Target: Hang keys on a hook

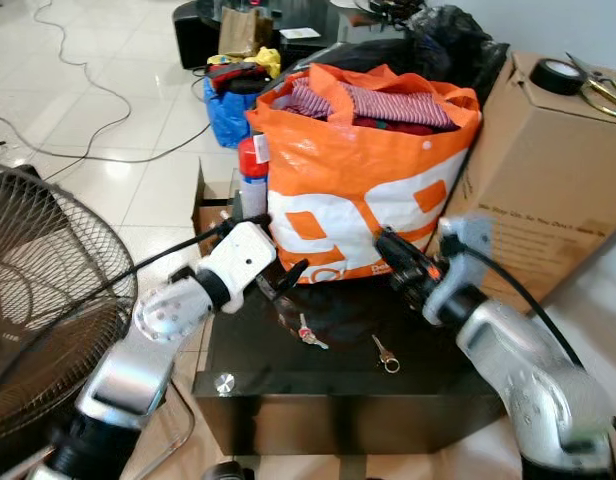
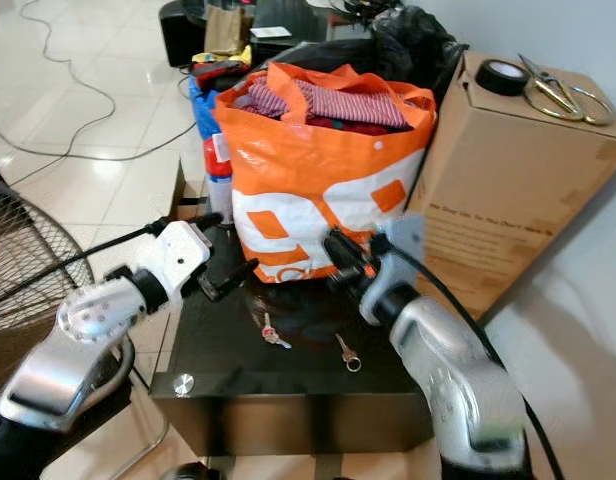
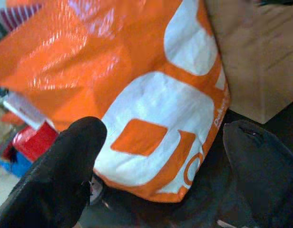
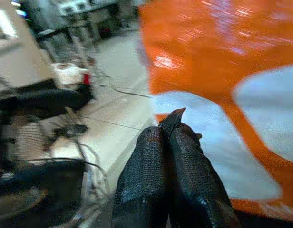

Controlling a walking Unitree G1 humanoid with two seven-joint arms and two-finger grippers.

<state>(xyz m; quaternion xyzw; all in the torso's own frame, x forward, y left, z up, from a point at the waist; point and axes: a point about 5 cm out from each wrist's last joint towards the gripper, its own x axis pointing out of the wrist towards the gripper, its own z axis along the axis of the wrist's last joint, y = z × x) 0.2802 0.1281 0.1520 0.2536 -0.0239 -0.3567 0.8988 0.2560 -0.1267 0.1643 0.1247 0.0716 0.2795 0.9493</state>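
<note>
Two keys lie on the glossy black table point(image 1: 288, 395): one with a red tag point(image 1: 310, 335) left of centre, and a plain one on a small ring point(image 1: 385, 354) to its right. My left gripper point(image 1: 285, 279) hovers just above and left of the red-tagged key, touching nothing. Its fingers point(image 3: 65, 171) are spread wide in the left wrist view. My right gripper point(image 1: 386, 245) is held over the table's back right, close against the orange bag point(image 1: 358, 190). The right wrist view shows its fingers point(image 4: 151, 175) pressed together, with a small dark point at the tips.
The orange-and-white bag full of clothes fills the back of the table. A cardboard box point(image 1: 548, 190) with a tape roll and scissors stands at the right, and a wire fan point(image 1: 38, 300) at the left. A red-capped spray can point(image 1: 252, 175) is on the table just left of the bag, and cables run across the tiled floor.
</note>
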